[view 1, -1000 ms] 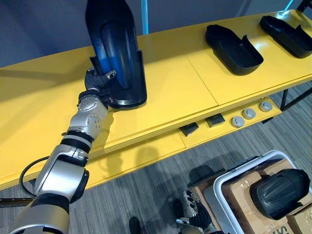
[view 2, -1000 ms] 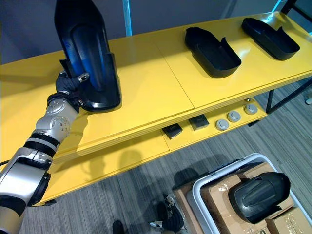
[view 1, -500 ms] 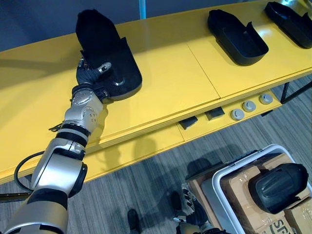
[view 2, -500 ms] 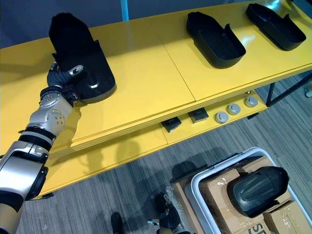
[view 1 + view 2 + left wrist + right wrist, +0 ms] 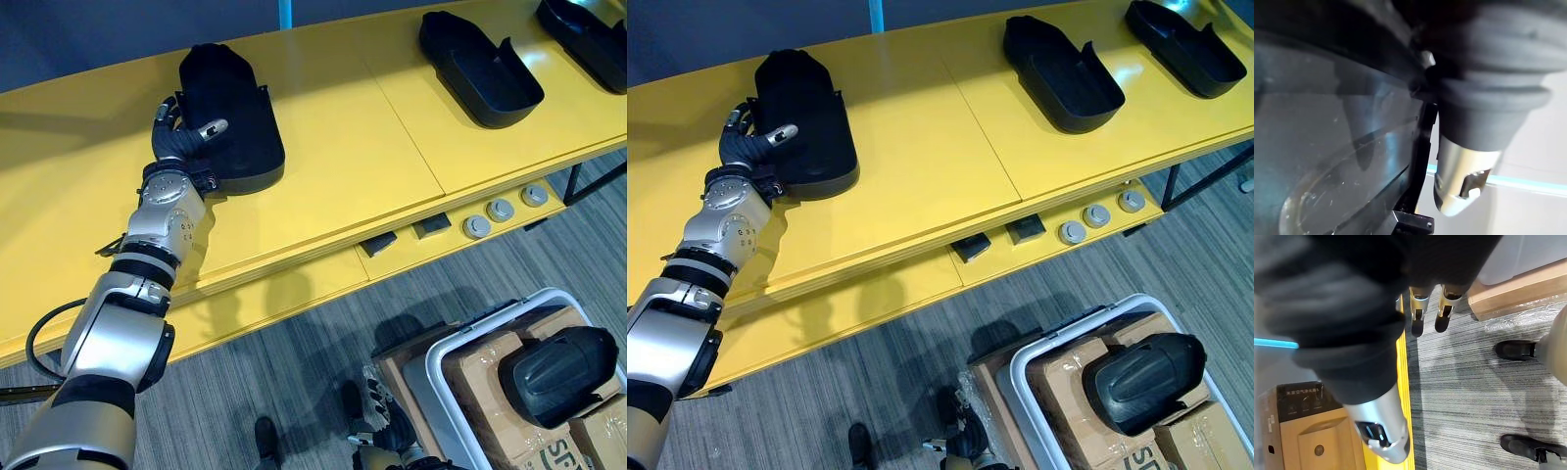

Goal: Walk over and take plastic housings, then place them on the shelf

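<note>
Upper left of the frame: black housing (image 5: 233, 103) lying on the yellow shelf (image 5: 333, 171). Being released at its near left edge by the left hand (image 5: 179, 142), thumb laid over the top, fingers spread open at the rim. Upper right on the same shelf, well apart: second housing (image 5: 480, 70) and third housing (image 5: 585, 34), hollow sides up. Lower right: fourth housing (image 5: 558, 377) on cardboard boxes (image 5: 490, 397) in a white bin (image 5: 453, 364). Above the grey floor, right hand (image 5: 1382, 431) loose, fingers relaxed, holding nothing.

Left arm extended, left robot hand (image 5: 182, 140) spread open
</note>
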